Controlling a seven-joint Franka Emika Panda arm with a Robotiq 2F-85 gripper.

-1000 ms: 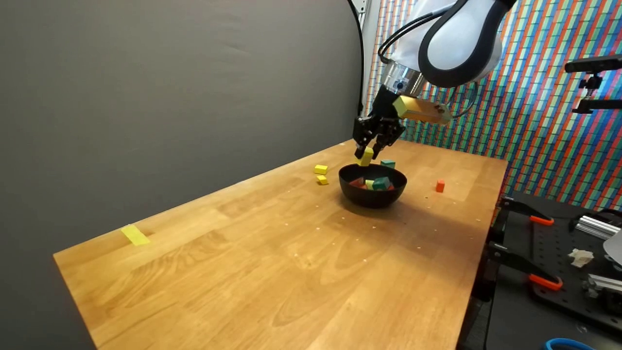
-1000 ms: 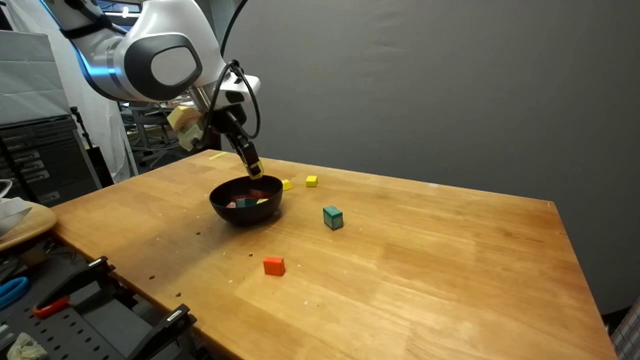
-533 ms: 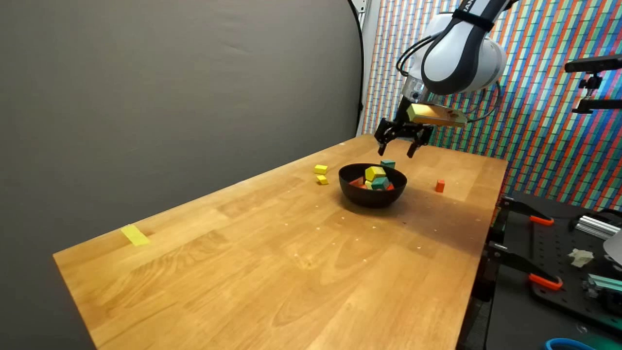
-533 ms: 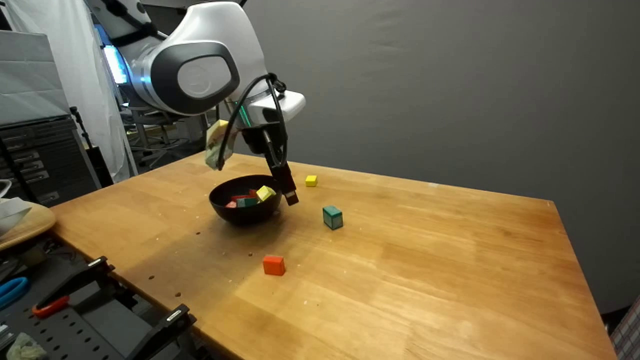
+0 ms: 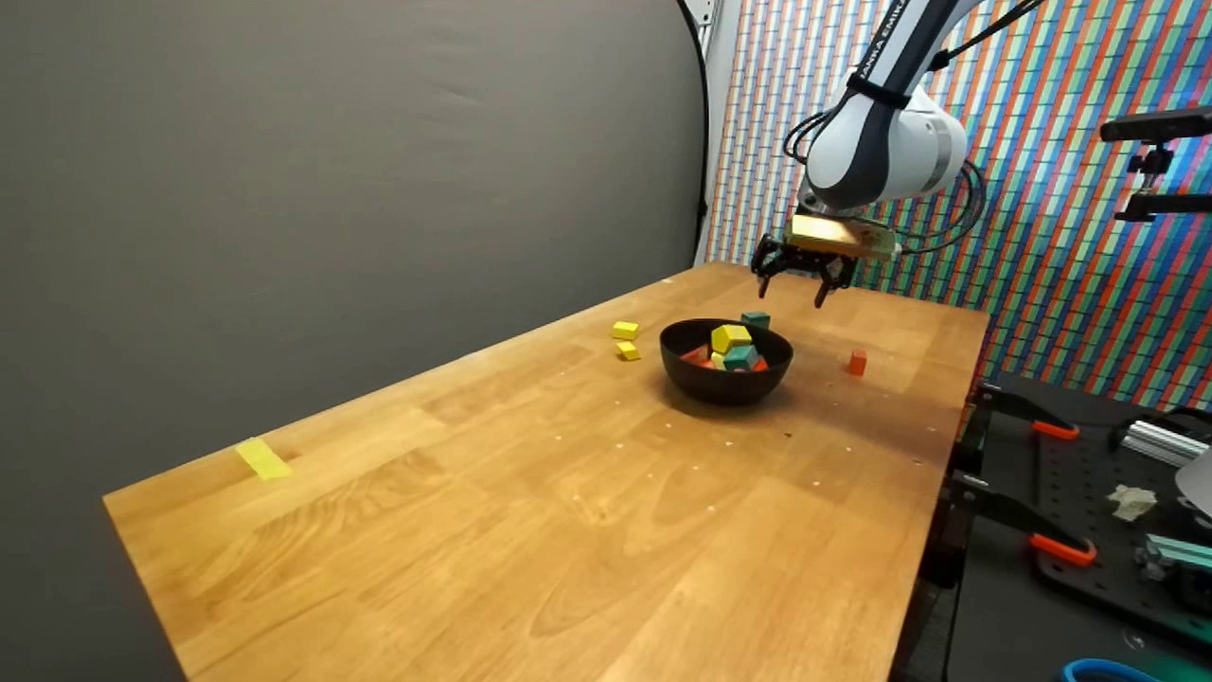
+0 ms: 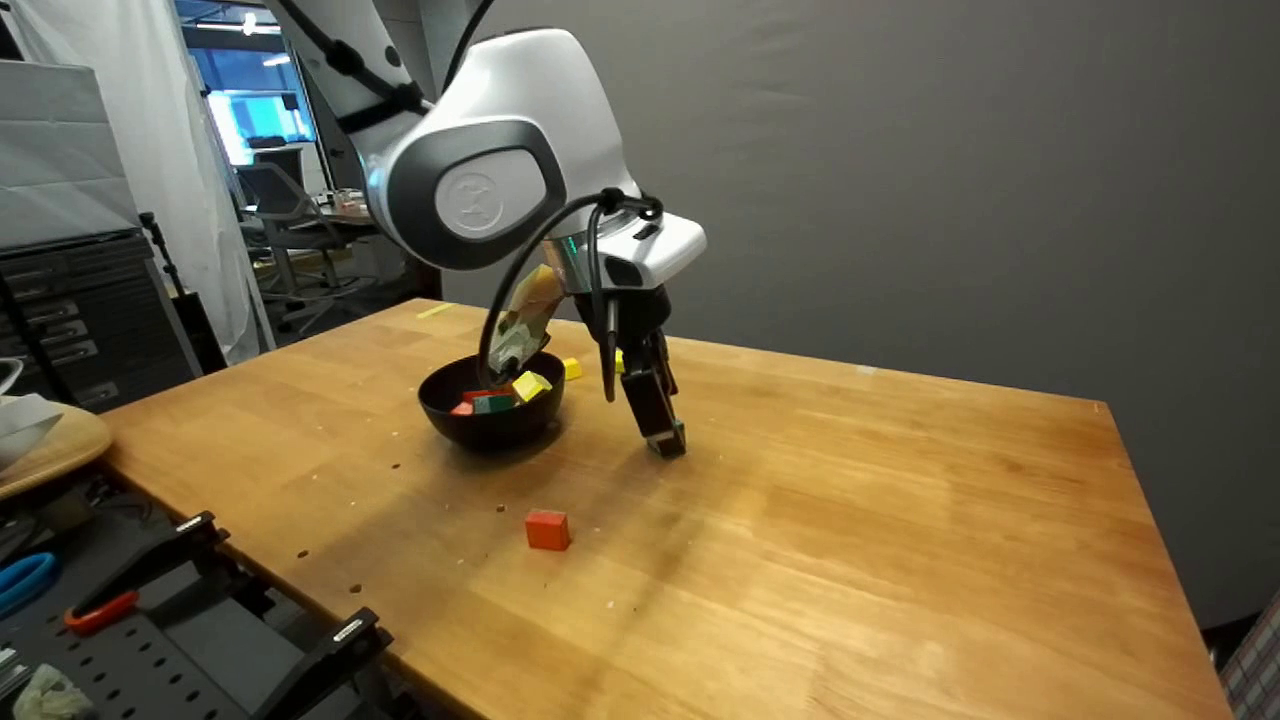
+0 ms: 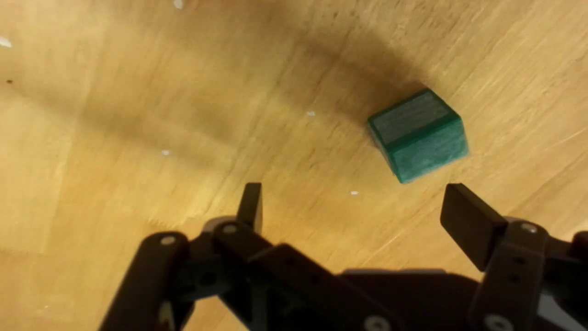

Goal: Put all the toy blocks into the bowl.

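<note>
Fingers (image 7: 472,225) spread wide, empty, near a green block (image 7: 420,135), probably light and rigid, best pinched across opposite faces.

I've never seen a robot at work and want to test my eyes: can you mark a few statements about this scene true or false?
1. The claw is open. True.
2. The claw grips a block. False: it holds nothing.
3. A yellow block lies in the black bowl. True.
4. Every block is in the bowl. False: an orange-red block lies on the table.
5. A green block lies outside the bowl. True.
</note>
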